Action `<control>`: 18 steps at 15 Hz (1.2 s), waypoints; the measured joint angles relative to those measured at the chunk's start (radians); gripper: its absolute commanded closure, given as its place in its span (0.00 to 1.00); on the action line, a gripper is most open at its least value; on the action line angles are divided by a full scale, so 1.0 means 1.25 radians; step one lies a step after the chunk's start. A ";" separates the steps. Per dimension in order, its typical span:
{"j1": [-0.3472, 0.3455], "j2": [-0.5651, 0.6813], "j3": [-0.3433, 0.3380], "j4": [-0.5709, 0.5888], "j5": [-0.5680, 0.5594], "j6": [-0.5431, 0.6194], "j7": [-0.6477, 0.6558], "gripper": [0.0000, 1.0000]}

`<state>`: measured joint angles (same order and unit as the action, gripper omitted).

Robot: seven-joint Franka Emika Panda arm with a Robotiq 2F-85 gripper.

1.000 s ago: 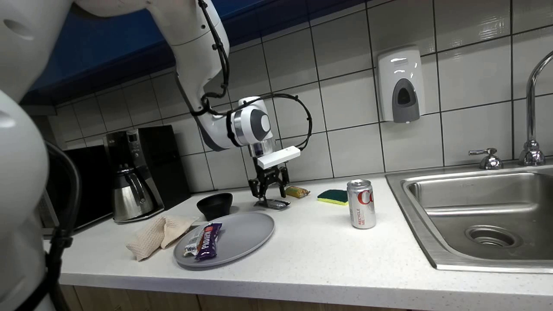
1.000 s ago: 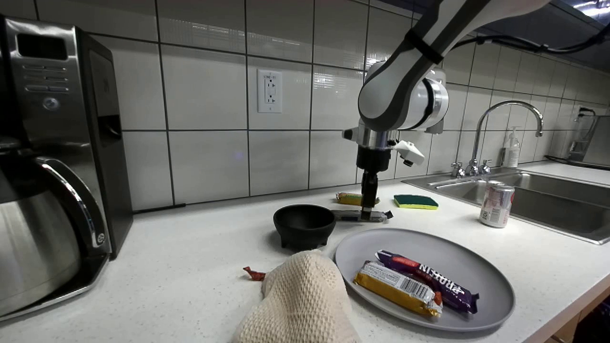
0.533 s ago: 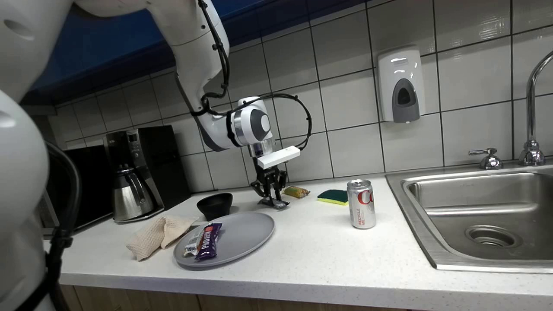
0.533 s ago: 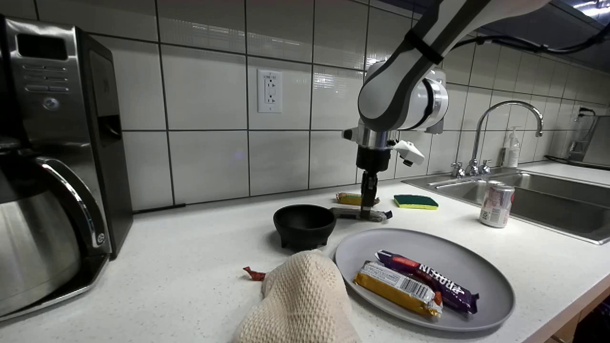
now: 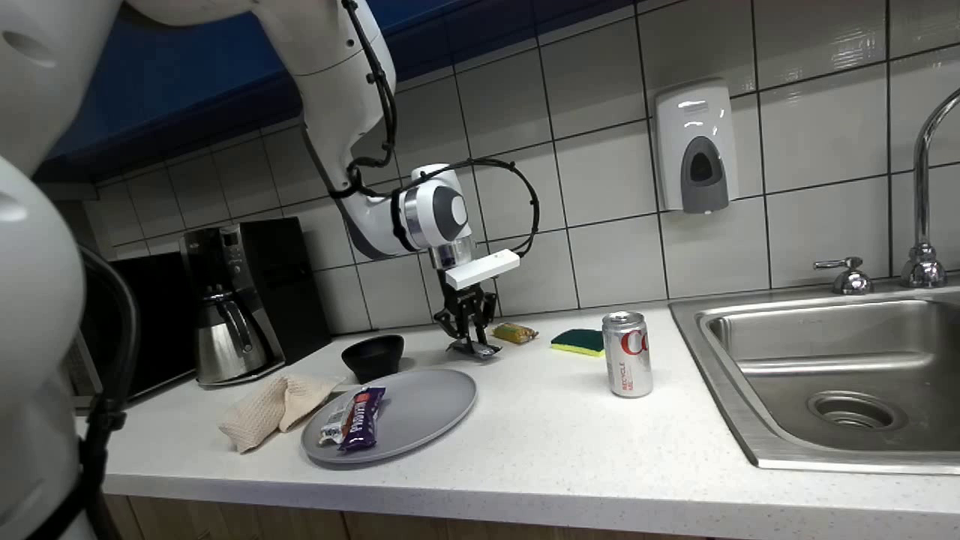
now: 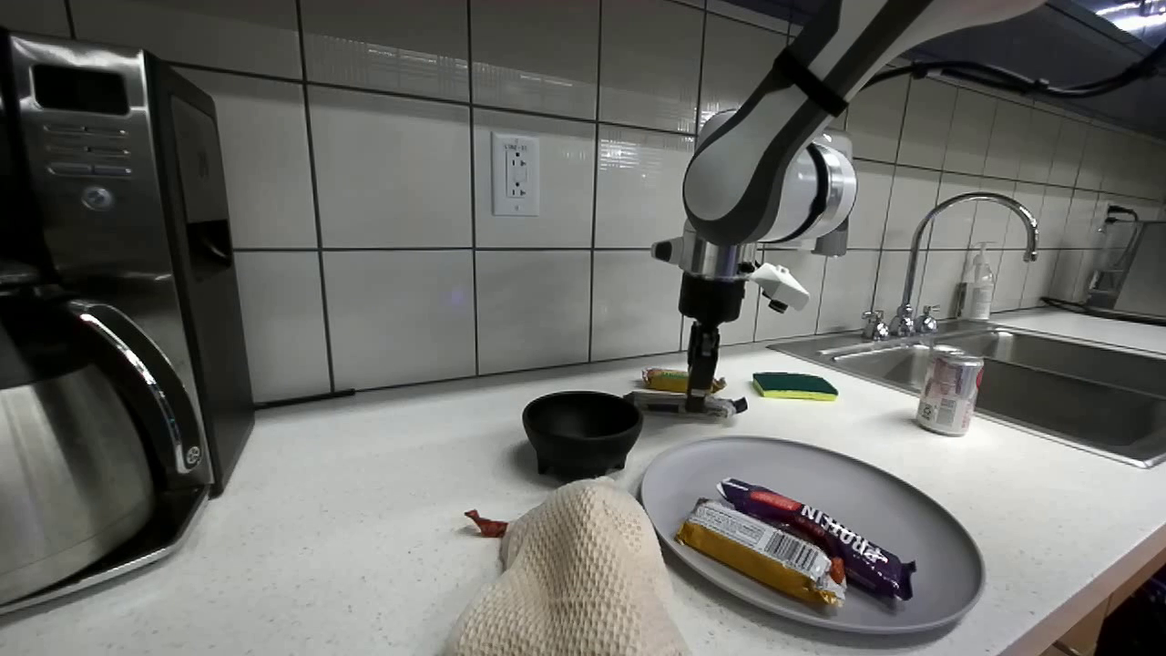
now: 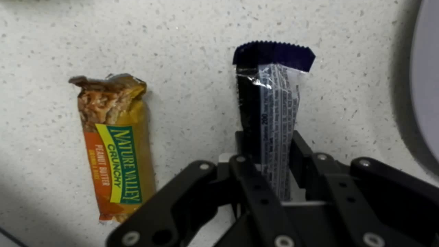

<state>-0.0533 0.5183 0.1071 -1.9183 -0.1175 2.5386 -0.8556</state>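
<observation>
Wrapped bar, navy end toward sink

Grips a silvery wrapped bar in the Robotiq gripper. Has, in view, a gold-wrapped bar just behind the gripper, a black bowl left of it, a gray plate in front, a green-and-yellow sponge, then a soda can, to its right.

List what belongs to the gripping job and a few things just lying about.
Gripping job:
slim dark-and-silver bar in a shiny wrapper, between the jaws

Lying about:
rectangular green-and-yellow sponge
silver cylindrical metal can
round black bowl
beige textured cloth
</observation>
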 measured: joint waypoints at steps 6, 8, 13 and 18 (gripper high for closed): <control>0.003 -0.047 0.003 -0.042 0.000 0.000 0.001 0.92; 0.003 -0.067 0.002 -0.062 0.000 -0.001 0.002 0.92; 0.002 -0.119 0.001 -0.115 0.001 -0.002 0.009 0.92; 0.010 -0.176 -0.001 -0.181 0.001 -0.002 0.075 0.92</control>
<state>-0.0403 0.2979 0.1060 -2.1443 -0.1168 2.5364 -0.7620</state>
